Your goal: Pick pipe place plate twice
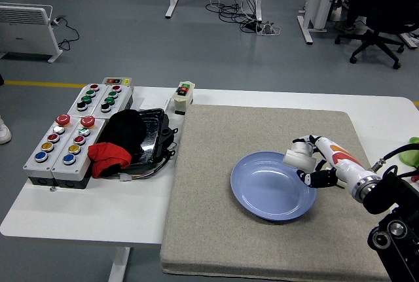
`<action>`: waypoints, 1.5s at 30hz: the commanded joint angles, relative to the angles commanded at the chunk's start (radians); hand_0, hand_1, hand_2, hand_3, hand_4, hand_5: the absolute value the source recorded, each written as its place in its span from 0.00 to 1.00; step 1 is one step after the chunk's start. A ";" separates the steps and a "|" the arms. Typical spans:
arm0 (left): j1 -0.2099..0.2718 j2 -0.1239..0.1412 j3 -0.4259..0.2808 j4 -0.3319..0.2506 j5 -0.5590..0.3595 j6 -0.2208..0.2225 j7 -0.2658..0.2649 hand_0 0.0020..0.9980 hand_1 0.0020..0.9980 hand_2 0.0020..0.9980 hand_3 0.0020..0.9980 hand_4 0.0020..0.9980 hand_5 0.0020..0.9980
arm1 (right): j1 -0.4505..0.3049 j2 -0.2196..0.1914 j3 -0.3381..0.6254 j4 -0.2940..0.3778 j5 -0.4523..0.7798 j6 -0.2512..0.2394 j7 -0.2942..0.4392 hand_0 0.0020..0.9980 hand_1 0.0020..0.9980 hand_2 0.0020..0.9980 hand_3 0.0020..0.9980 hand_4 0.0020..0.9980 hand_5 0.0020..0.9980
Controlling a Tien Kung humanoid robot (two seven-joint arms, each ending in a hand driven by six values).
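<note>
A blue plate point(262, 193) lies on the grey mat point(216, 229), about at its middle. My right hand point(315, 166) comes in from the right and is shut on a white pipe fitting point(296, 158). It holds the fitting just above the plate's right rim. My forearm covers the mat to the right of the plate, and no second pipe fitting shows there. The left arm is out of view.
Two grey button boxes point(65, 141) stand at the table's left. Next to them is a black tray point(149, 139) with a black cloth and a red cloth point(108, 156). A small switch box point(183, 95) stands at the mat's far left corner. A green object point(411, 152) is at the right edge.
</note>
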 joint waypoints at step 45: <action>-0.001 0.000 0.012 0.000 -0.021 -0.001 -0.008 0.62 0.59 0.52 0.59 0.27 1.00 | 0.104 -0.002 0.213 -0.301 -0.217 0.103 0.032 1.00 0.95 1.00 1.00 0.83 0.36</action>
